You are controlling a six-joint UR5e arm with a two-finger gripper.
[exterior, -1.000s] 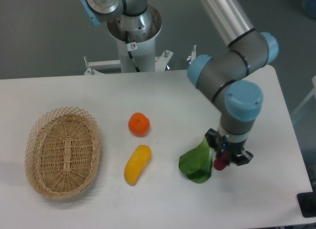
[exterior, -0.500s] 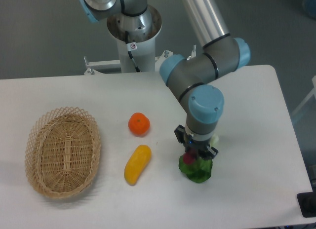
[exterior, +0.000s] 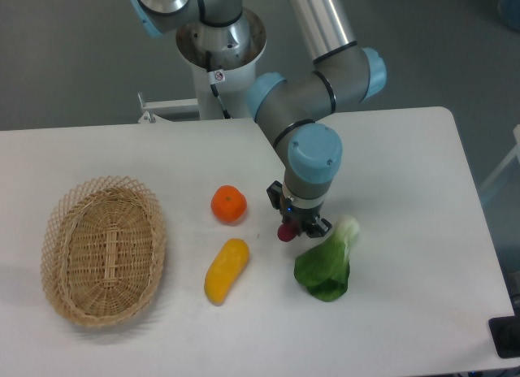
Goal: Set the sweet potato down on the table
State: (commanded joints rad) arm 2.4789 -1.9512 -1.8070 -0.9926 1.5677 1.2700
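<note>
My gripper points down over the middle of the white table and is shut on the sweet potato. Only the tuber's dark magenta end shows below the fingers; the rest is hidden by the gripper. It hangs just above the tabletop, between the yellow-orange oblong vegetable on its left and the green leafy vegetable on its lower right. The round orange fruit lies a little to the upper left.
An oval wicker basket sits at the left side of the table. The robot's base column stands behind the far edge. The arm's elbow and forearm reach over the table's centre-right.
My gripper has carried the sweet potato leftward and slightly away from the front edge, passing over the leafy vegetable, from the right part of the table to the middle.
</note>
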